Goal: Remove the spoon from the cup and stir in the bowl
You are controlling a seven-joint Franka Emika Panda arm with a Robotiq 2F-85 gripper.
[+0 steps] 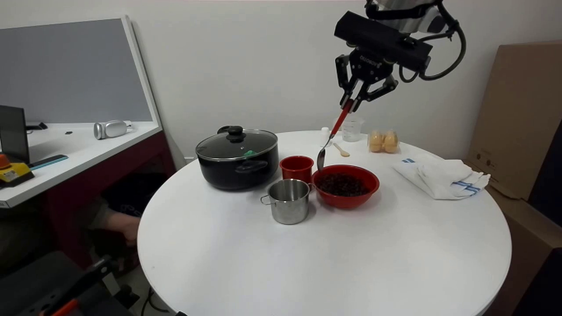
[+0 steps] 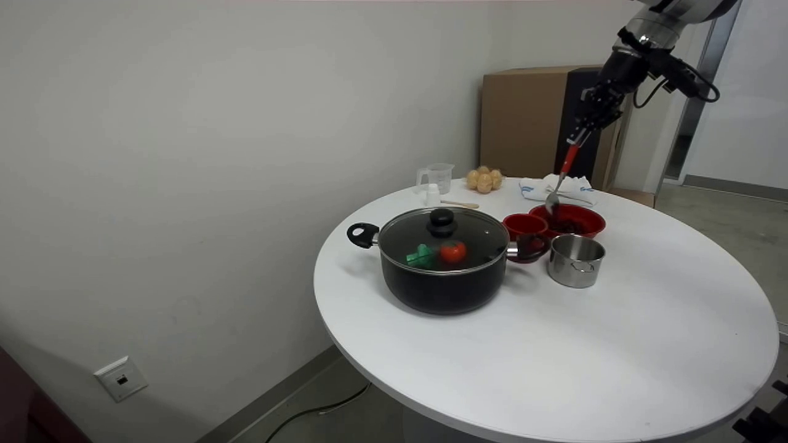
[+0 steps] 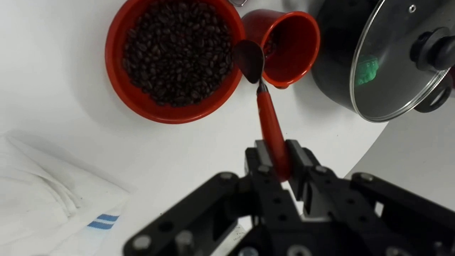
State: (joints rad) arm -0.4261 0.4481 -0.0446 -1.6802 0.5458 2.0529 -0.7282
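Red spoon (image 1: 336,126) hanging at bowl (image 1: 344,202) edge

In an exterior view, gripper (image 1: 349,105) is clamping fingers on the spoon's upper end. In an exterior view, tip (image 2: 551,202) is showing over the bowl, contact unclear. Wrist view: tip is overlapping bowl rim beside cup (image 3: 295,53); lowering there could be snagging, spilling beans (image 3: 177,53).

The spoon (image 1: 336,127) shows a red handle and a head that reads silver-grey in both exterior views, dark in the wrist view. The cup (image 1: 295,174) and bowl (image 1: 344,202) are plain red, the beans (image 3: 177,53) dark brown, the lidded pot (image 1: 232,175) black, the hand (image 1: 348,105) mostly black, the steel cup (image 1: 288,211) silver-grey. The tabletop (image 1: 307,263) is white; the cloth (image 1: 439,177), white with paired blue stripes.
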